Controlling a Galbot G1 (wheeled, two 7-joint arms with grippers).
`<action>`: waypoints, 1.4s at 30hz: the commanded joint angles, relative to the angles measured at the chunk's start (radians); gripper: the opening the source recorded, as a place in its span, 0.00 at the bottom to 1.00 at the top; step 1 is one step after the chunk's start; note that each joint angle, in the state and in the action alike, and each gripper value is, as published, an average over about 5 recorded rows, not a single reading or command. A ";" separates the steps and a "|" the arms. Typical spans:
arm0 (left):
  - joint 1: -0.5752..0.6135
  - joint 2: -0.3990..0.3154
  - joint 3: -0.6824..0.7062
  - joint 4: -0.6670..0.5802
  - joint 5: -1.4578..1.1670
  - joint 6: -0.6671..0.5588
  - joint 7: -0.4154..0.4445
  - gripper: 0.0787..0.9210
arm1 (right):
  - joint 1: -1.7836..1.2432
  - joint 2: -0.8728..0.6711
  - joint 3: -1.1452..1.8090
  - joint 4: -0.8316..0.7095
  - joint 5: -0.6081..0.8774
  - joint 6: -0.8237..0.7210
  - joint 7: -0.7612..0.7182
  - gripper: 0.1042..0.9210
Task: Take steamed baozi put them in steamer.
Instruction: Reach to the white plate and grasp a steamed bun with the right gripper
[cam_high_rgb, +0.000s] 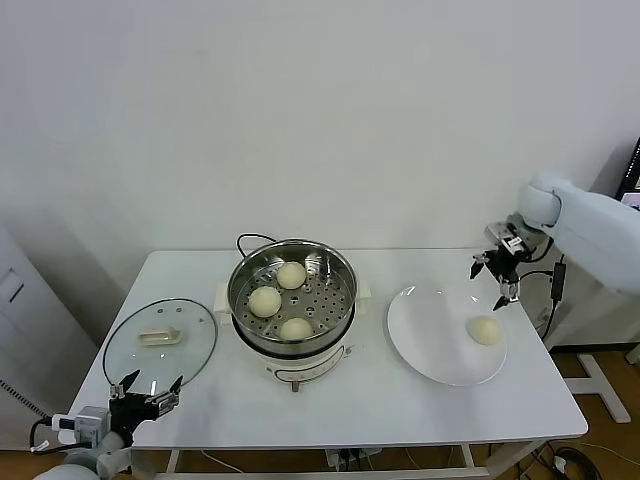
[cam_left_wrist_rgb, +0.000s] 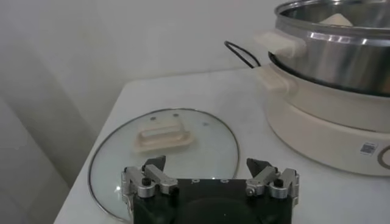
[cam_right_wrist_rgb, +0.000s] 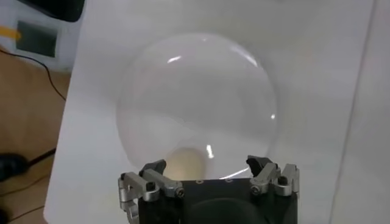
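Your right gripper (cam_high_rgb: 497, 280) hangs wide open, empty, above the plate (cam_high_rgb: 425, 335) — squeeze the last bun (cam_high_rgb: 484, 330) hard and it dents or rolls off the plate.

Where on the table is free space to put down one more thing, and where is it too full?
Free: the front strip of the table before the steamer and plate, and the back left corner behind the glass lid. Most of the plate is bare, holding one baozi. Crowded: the steamer tray, with three buns.
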 joint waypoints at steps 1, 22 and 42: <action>0.000 -0.001 0.002 -0.001 0.000 0.001 0.000 0.88 | -0.160 -0.009 0.133 -0.060 -0.094 0.040 0.047 0.88; 0.015 0.002 0.004 -0.004 0.002 -0.003 0.000 0.88 | -0.303 0.038 0.292 -0.155 -0.268 0.071 0.124 0.88; 0.012 0.002 0.014 -0.004 0.008 0.000 -0.001 0.88 | -0.347 0.082 0.398 -0.235 -0.343 0.086 0.127 0.59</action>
